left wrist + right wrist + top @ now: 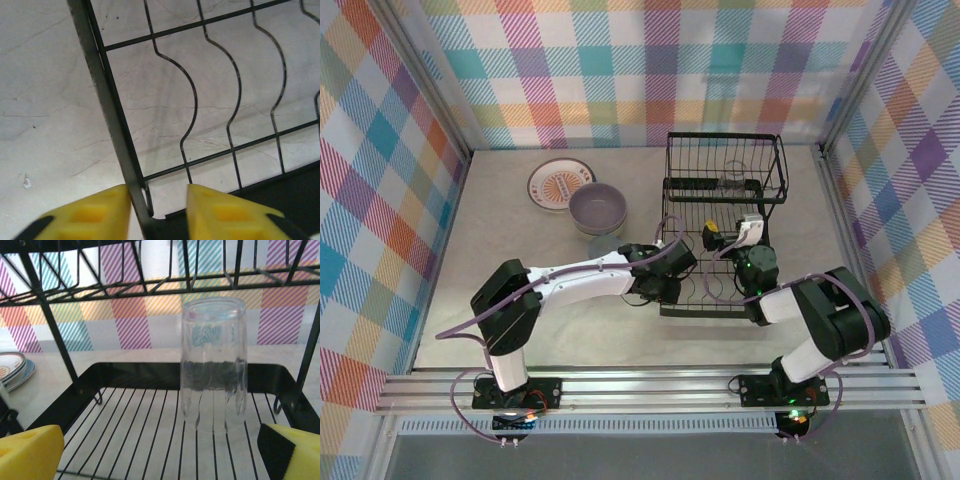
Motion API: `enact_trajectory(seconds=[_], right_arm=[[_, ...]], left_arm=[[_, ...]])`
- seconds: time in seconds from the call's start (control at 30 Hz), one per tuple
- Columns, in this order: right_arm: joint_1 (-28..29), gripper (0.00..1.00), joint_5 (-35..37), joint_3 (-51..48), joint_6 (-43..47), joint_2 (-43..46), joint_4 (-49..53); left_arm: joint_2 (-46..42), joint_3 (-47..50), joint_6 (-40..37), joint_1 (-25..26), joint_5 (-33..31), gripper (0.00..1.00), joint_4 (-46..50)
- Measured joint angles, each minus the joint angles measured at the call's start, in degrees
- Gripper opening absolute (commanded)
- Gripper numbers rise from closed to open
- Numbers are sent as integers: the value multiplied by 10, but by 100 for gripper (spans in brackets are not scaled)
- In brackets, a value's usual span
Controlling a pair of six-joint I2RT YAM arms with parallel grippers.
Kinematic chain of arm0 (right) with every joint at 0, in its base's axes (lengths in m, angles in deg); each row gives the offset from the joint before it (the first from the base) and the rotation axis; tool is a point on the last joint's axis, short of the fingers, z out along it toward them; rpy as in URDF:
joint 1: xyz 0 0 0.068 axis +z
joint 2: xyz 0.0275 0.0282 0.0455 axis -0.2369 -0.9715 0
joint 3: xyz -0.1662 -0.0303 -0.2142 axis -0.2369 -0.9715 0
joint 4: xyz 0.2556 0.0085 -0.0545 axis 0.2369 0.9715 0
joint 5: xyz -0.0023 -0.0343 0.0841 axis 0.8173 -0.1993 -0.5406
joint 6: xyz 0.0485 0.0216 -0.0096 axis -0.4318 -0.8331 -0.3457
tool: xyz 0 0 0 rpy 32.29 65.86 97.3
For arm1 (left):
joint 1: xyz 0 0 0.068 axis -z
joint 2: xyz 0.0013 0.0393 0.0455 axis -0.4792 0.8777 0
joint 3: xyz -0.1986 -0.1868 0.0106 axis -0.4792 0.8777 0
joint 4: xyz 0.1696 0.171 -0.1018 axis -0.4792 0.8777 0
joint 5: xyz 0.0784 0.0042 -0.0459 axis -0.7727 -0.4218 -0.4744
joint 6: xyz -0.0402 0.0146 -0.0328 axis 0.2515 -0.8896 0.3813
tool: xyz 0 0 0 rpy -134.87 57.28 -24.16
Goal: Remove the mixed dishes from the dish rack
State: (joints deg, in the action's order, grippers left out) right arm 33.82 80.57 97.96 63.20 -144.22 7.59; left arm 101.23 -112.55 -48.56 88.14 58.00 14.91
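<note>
**Mia:** Where is the glass?

**Tom:** The glass (214,365) stands upside down on the bottom wires of the rack (135,372), toward the back. Its long way goes straight up and down.

**Mia:** Which arm is nearer?

**Tom:** The right one. The glass is in front of the right gripper (161,450), a little to its right, with bare wires between them. Its jaws are spread wide, wider than the glass. I think it must go forward and a bit right, then squeeze the sides.

**Mia:** And the other arm?

**Tom:** The left gripper (159,196) is at the left edge of the rack. The edge bar runs between its jaws. One jaw touches the bar and the other has a small gap, so it is not pinching. Maybe it means to hold the rack steady.

**Mia:** How many things are there?

**Tom:** One rack with one glass in it. On the table (520,300), left of the rack, I see one purple bowl (597,207), one grey-green round dish just in front of it, and one plate (560,184) with an orange sun. The right wrist view shows a blue rim under that plate, so I think there are two plates. I cannot tell if a second bowl sits under the purple one.
</note>
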Motion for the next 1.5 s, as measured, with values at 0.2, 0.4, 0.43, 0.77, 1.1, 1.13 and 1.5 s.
enact_trajectory(seconds=[0.2,0.4,0.43,0.77,1.1,1.13,1.5], right_arm=[[-20,99,-22,43,2,-55,-12],[-37,99,-36,75,-1,-94,-12],[-38,99,-36,83,-2,-103,-11],[-44,100,-17,147,-16,-179,-16],[-44,99,19,187,-19,-210,-18],[-44,99,21,191,-19,-216,-19],[-44,100,37,241,-13,-266,-14]], left_arm=[[10,-11,8,-1,1,3,13],[13,-17,17,-4,4,0,19],[13,-19,16,-4,4,0,21],[20,-40,13,-10,9,0,48],[20,-45,5,-12,9,0,57],[20,-47,4,-12,10,0,57],[16,-50,-2,-16,13,0,59]])
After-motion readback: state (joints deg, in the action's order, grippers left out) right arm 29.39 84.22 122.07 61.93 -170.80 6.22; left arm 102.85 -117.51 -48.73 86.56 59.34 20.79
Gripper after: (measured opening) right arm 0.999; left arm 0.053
